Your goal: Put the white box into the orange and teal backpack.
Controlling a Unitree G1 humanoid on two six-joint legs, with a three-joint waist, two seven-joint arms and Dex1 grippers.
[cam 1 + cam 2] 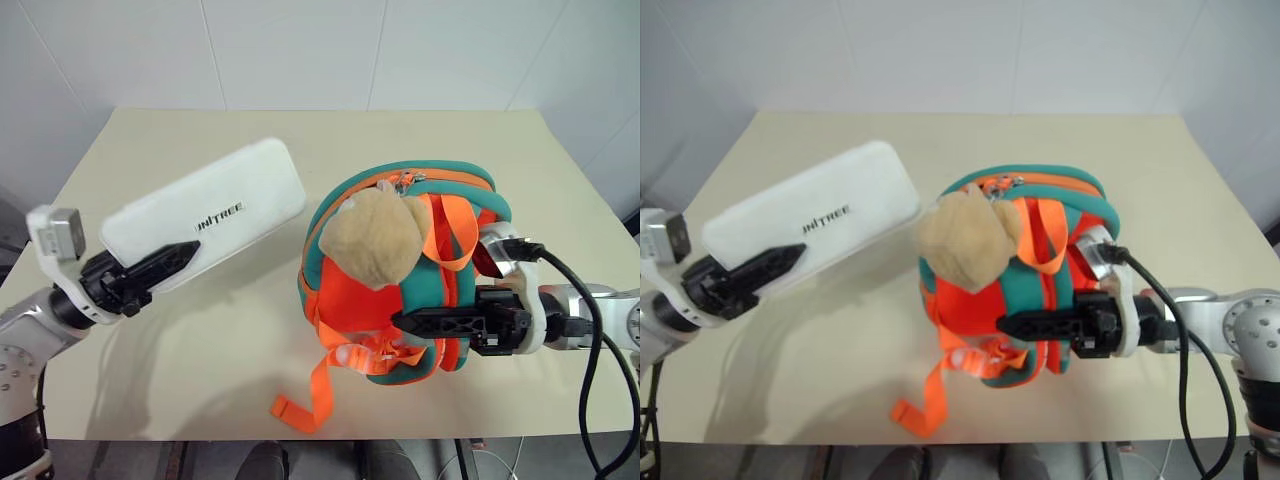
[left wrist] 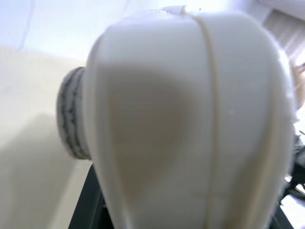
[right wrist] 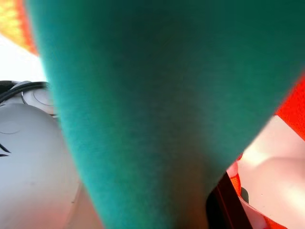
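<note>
The white box (image 1: 215, 215), with dark lettering, hangs tilted above the left half of the table. My left gripper (image 1: 182, 257) is shut on its near end, one black finger lying across its top face. In the left wrist view the white box (image 2: 190, 124) sits right in front of the camera. The orange and teal backpack (image 1: 360, 300) stands at centre right, with a tan bear head (image 1: 375, 240) on its front and a zip (image 1: 405, 180) along the top. My right gripper (image 1: 405, 322) is shut on the backpack's lower right side. Teal fabric (image 3: 157, 95) lies against the right wrist camera.
The beige table (image 1: 200, 350) carries the backpack. An orange webbing strap (image 1: 310, 395) trails from the backpack toward the table's front edge. A black cable (image 1: 590, 330) loops off my right wrist. White wall panels stand behind the far edge.
</note>
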